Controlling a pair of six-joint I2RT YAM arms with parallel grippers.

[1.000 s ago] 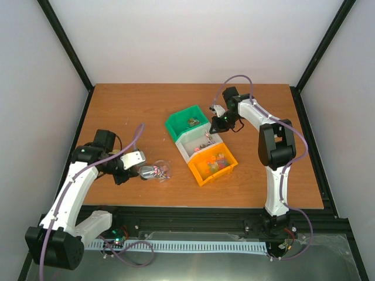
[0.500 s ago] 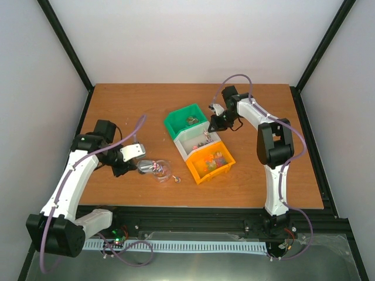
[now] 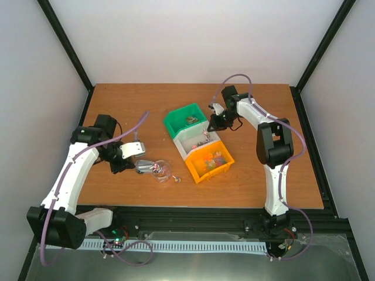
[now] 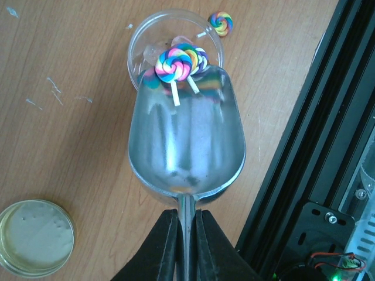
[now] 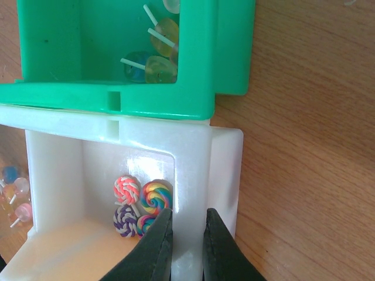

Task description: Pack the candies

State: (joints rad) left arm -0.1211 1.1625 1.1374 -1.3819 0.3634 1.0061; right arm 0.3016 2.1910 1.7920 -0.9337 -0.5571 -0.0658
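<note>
Partway: left gripper (image 4: 186, 221), clenched on the scoop (image 4: 186, 146), tips candies (image 4: 176, 63) into the jar (image 4: 140, 47) ahead; right gripper (image 5: 186, 227) pinches the white bin (image 5: 225, 170) wall, more left inside.

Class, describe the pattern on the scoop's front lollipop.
The lollipop on the scoop is a rainbow spiral; clearest in the left wrist view.

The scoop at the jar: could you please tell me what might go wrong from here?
1. The candies sit at the scoop's lip, only partly over the jar's rim; they might fall outside, like the stray candy on the table.
2. The scoop could nudge the jar over.
</note>
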